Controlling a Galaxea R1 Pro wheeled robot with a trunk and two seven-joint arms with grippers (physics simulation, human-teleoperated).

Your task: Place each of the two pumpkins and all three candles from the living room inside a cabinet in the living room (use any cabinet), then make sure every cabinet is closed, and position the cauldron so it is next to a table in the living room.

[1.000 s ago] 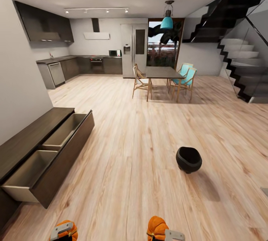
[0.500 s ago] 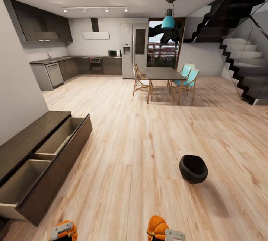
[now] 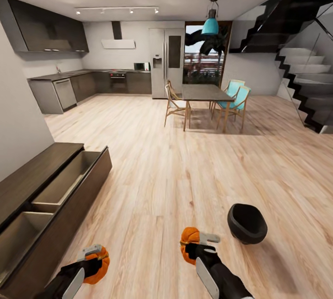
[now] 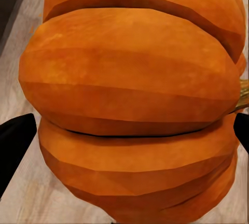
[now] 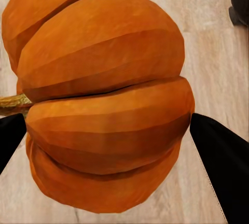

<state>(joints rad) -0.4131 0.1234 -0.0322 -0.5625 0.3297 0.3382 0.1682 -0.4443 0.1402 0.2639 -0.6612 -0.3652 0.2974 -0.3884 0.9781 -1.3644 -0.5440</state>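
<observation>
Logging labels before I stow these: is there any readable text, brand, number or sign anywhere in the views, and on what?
None readable.
The pumpkin in the left hand and the pumpkin in the right hand: plain orange skin, no label.
The cauldron and the cabinet: no markings.
The fridge and microwave in the far kitchen: too small to show any text.

The pumpkin (image 4: 135, 105) clamped in the left gripper (image 3: 95, 257) has a matt, ribbed orange skin, smooth between the ribs; the pumpkin (image 5: 104, 105) in the right gripper (image 3: 196, 243) looks the same, with a dry, rough brownish stem; just beyond the right gripper the cauldron (image 3: 247, 223) is smooth matt black; beside the left gripper the cabinet (image 3: 55, 197) is dark, low-sheen wood, pale inside; the floor (image 3: 185, 174) is light, faintly glossy wood plank.
</observation>
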